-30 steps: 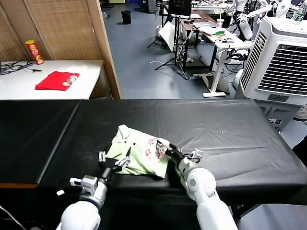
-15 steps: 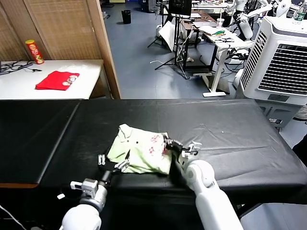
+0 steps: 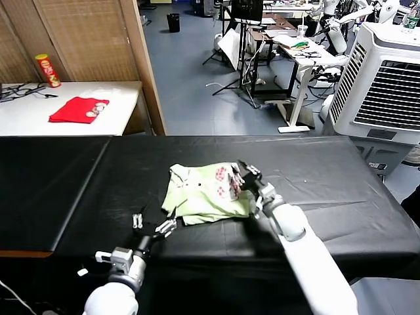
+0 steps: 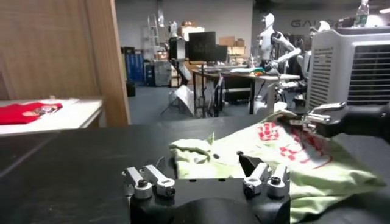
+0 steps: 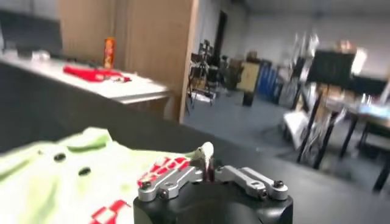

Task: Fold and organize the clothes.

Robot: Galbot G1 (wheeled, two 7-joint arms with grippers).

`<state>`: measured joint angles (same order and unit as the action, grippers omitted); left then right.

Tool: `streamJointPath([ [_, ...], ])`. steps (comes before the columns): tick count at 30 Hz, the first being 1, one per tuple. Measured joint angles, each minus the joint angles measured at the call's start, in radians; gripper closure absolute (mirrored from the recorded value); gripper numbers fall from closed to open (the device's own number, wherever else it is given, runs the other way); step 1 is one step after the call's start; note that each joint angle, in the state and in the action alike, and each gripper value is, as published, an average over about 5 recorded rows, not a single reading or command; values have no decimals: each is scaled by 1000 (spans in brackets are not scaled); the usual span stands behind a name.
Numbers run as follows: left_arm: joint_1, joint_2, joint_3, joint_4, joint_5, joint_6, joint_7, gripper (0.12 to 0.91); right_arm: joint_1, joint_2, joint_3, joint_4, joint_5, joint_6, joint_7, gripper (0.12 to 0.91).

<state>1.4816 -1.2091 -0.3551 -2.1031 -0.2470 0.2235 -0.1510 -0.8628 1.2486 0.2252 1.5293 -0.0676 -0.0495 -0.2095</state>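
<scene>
The green shirt point(image 3: 205, 192) lies bunched on the black surface point(image 3: 328, 190). The right end effector point(image 3: 244, 173) pinches its far edge. The left end effector point(image 3: 152, 223) is wide, just beside it.

From my head camera the right gripper point(image 3: 246, 176) sits against the far right edge of the T-shirt point(image 3: 203, 193), but its fingertips are too small for me to tell whether they pinch cloth. In my right wrist camera a small fold of the shirt shows between the two fingers point(image 5: 173, 181), and everything behind the shirt there is blurred. My left wrist camera cuts the shirt off at the frame's lower edge beside the left gripper point(image 4: 207, 182).
</scene>
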Motion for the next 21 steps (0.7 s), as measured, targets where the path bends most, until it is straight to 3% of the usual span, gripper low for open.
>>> streamJointPath([
  [4,7,5,3,10,-2,-30,-13,232,-94,-51,34,97,-22,42,21,349],
  [7,20,13,1,19,-6,-72,-14,232,-198,-68,75,190,-14,54,48,251],
  [11,44,28,-13,16,-9,-77,-8,232,-352,-62,142,316,-1,43,104,229],
  [21,146,80,-57,-50,-15,-97,-44,232,-759,25,261,555,112,3,251,227],
])
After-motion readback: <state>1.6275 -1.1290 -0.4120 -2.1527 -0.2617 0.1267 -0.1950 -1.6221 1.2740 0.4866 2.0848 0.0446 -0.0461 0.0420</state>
